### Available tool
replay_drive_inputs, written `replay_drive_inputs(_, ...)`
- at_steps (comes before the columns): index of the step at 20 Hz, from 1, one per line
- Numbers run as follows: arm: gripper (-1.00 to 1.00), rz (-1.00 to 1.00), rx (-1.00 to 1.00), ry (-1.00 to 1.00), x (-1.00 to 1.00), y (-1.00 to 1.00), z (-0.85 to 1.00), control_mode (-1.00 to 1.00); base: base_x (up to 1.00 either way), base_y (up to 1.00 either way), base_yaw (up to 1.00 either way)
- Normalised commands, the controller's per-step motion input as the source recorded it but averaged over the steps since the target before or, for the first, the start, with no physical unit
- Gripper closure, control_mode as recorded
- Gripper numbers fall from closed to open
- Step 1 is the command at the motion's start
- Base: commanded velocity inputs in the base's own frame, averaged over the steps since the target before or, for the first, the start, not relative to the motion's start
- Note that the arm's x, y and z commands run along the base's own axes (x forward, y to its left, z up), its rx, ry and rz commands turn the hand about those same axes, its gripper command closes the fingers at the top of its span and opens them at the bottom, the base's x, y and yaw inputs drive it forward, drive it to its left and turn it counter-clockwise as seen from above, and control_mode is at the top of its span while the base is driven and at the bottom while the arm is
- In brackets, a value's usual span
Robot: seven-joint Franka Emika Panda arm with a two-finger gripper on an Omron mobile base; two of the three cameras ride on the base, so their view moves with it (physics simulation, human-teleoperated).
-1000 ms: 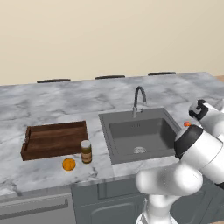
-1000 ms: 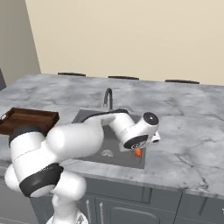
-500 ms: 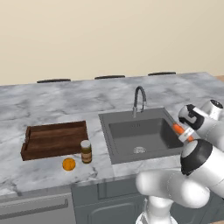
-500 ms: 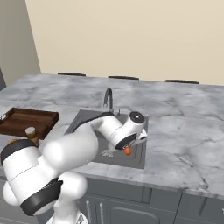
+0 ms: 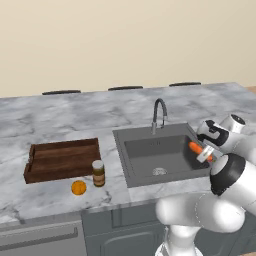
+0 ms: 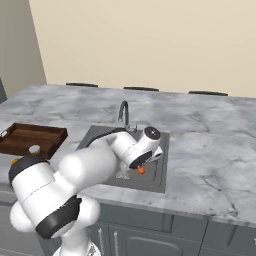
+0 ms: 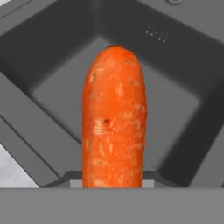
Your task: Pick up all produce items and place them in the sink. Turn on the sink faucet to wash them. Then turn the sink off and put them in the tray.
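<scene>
My gripper is shut on the orange-red carrot, holding it above the right side of the dark grey sink. In the hand view the carrot stands lengthwise over the sink basin, and my fingertips show on either side of it. From the right base view the carrot pokes out under the gripper. The round orange fruit lies on the counter in front of the wooden tray. The gooseneck faucet rises behind the basin, and no water shows.
A brown jar with a pale lid stands between the orange fruit and the sink's left rim. The tray sits left of the sink. Grey marble counter stretches behind and to both sides.
The arm has swung left from the counter right of the sink, carrying the carrot over the basin's right side. The orange fruit, jar and tray have not moved.
</scene>
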Motion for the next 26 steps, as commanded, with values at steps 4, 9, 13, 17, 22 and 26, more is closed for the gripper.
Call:
replay_drive_inputs(4, 1.00, 0.01, 0.00, 0.02, 0.21, 0.40, -0.01, -1.00, 0.00, 0.00, 0.00)
replay_drive_inputs(9, 1.00, 0.01, 0.00, 0.03, 0.19, 0.43, -0.08, -1.00, 0.00, 0.00, 0.00)
replay_drive_inputs(13, 1.00, 0.02, 0.00, 0.04, 0.23, 0.38, -0.16, -1.00, 0.00, 0.00, 0.00)
replay_drive_inputs(17, 1.00, 0.04, 0.00, 0.03, 0.20, 0.27, -0.23, -1.00, 0.00, 0.00, 0.00)
replay_drive_inputs(22, 1.00, 0.05, 0.00, 0.01, 0.18, 0.20, -0.28, -1.00, 0.00, 0.00, 0.00)
replay_drive_inputs(26, 1.00, 0.04, 0.00, 0.00, 0.15, 0.15, -0.34, -1.00, 0.00, 0.00, 0.00)
